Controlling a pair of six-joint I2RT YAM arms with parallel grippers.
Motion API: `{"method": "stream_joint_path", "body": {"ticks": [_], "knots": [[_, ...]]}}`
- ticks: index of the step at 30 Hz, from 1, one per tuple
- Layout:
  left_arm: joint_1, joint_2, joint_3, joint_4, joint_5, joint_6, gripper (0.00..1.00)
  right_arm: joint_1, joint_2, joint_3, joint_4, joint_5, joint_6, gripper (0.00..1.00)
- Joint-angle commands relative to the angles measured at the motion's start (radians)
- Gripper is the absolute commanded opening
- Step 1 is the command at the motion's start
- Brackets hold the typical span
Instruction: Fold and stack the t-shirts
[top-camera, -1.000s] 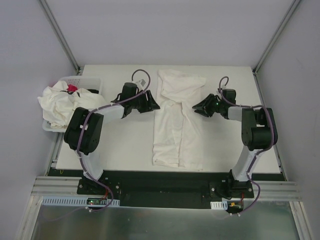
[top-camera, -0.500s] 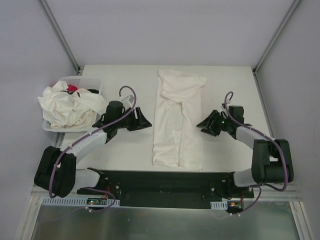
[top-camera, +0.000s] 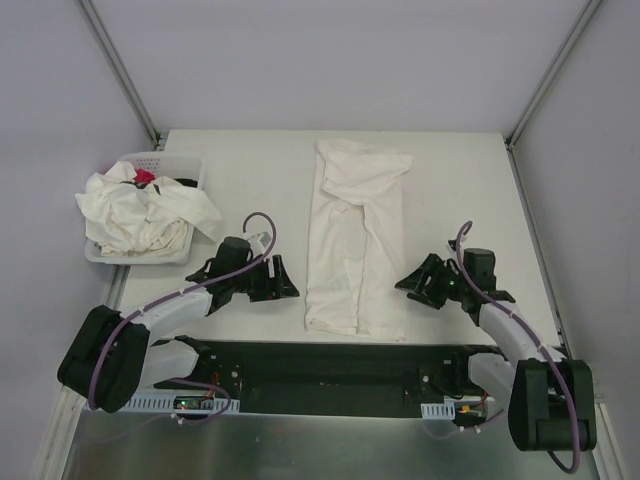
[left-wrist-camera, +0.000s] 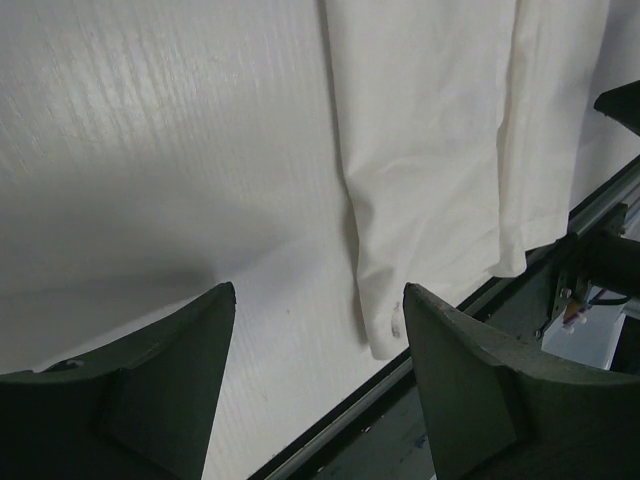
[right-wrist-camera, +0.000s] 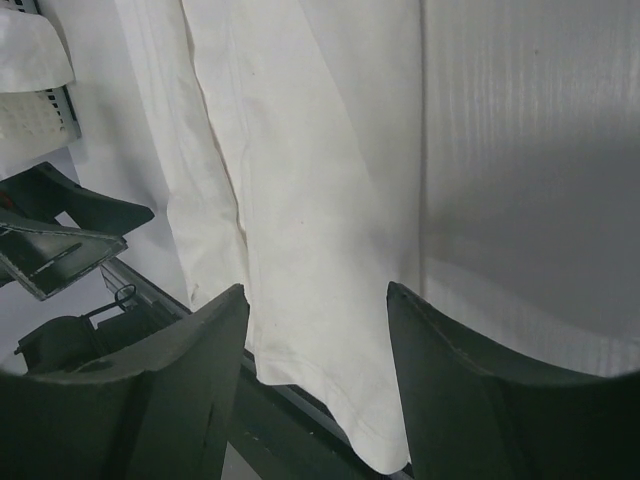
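One off-white t-shirt (top-camera: 355, 250) lies on the table, folded lengthwise into a long strip, collar end far and hem at the near edge. My left gripper (top-camera: 288, 277) is low beside the hem's left corner, open and empty. In the left wrist view the gripper (left-wrist-camera: 318, 290) frames bare table, with the shirt's corner (left-wrist-camera: 430, 150) just right of the gap. My right gripper (top-camera: 408, 280) is open beside the hem's right corner. In the right wrist view the shirt (right-wrist-camera: 320, 180) shows between the spread jaws of that gripper (right-wrist-camera: 316, 288), which grips nothing. More t-shirts (top-camera: 140, 210) are heaped in the basket.
A white perforated basket (top-camera: 185, 165) stands at the table's left edge with a small red packet (top-camera: 145, 177) on the heap. The black rail (top-camera: 330, 350) runs along the table's near edge right below the hem. Grey walls and frame posts enclose the table.
Both arms have drawn back from beside the shirt's upper half to its near hem corners. Both grippers have spread wider.
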Motion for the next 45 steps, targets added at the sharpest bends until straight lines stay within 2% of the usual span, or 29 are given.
{"method": "stream_joint_path", "body": {"ticks": [1, 10, 16, 22, 30, 45], "knots": [[-0.023, -0.02, -0.036, 0.034, -0.011, -0.014, 0.67, -0.022, -0.106, -0.031, -0.111, -0.009, -0.032, 0.61], [-0.049, -0.072, -0.08, 0.069, 0.065, -0.037, 0.67, -0.037, -0.18, -0.048, -0.28, 0.008, -0.08, 0.61], [-0.057, -0.06, -0.118, 0.132, 0.171, -0.057, 0.67, -0.039, -0.241, -0.006, -0.464, 0.063, -0.112, 0.61], [-0.066, -0.026, -0.128, 0.175, 0.196, -0.052, 0.67, -0.037, -0.352, -0.035, -0.576, 0.055, -0.093, 0.61], [-0.089, 0.052, -0.085, 0.217, 0.205, -0.048, 0.66, -0.037, -0.443, -0.081, -0.576, 0.035, -0.015, 0.61], [-0.161, 0.202, -0.08, 0.329, 0.25, -0.121, 0.66, -0.011, -0.34, -0.084, -0.469, 0.083, 0.034, 0.61]]}}
